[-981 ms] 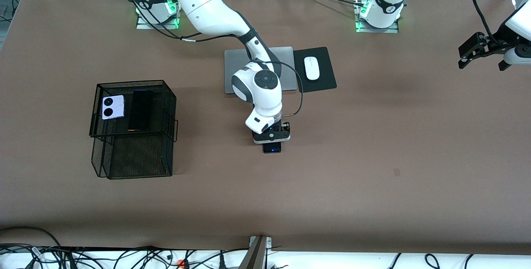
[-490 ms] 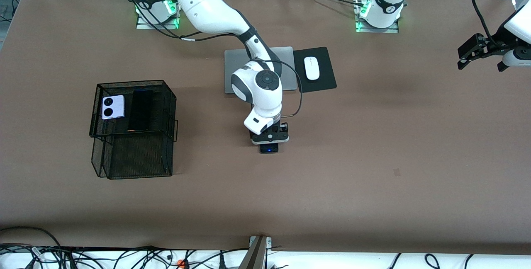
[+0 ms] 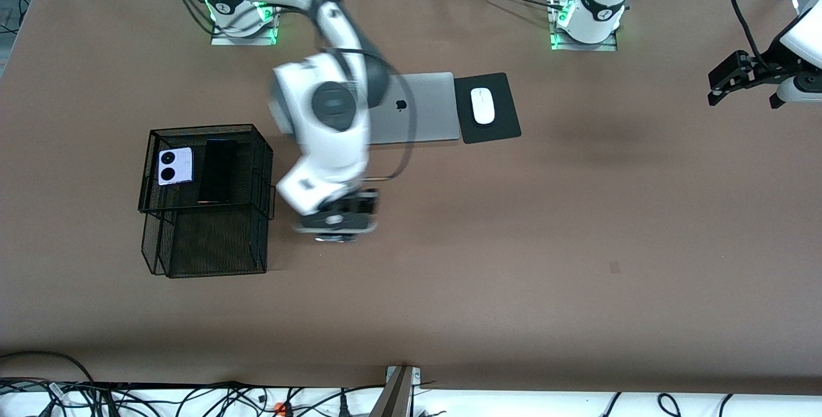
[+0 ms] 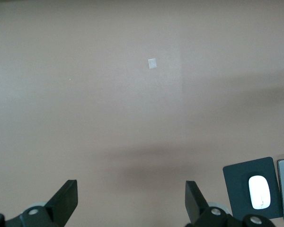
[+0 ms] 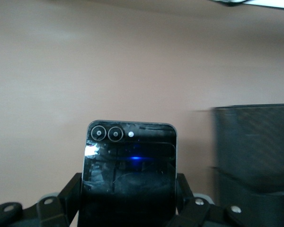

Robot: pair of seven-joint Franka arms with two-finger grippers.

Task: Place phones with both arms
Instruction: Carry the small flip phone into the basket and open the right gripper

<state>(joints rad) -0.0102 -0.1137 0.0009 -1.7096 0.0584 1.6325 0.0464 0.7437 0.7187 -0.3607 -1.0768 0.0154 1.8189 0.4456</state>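
my right claw is clamped on the small black phone, carrying it in the air over the bare surface just beside the black mesh basket, toward the right arm's end. the basket already holds the lilac-white phone and the long black phone on its upper tier. my worry: i grip the phone only by its lower edges, so a fast swing could let it slide or twist out, and coming in too low i could knock it against the basket's wire wall or drop it onto the two phones lying there. my left claw waits with jaws spread wide, high over the surface at the left arm's end. only the right wrist view shows the grip and the phone's twin lenses; in the front view my own wrist hides the phone, yet only it shows the basket's contents.
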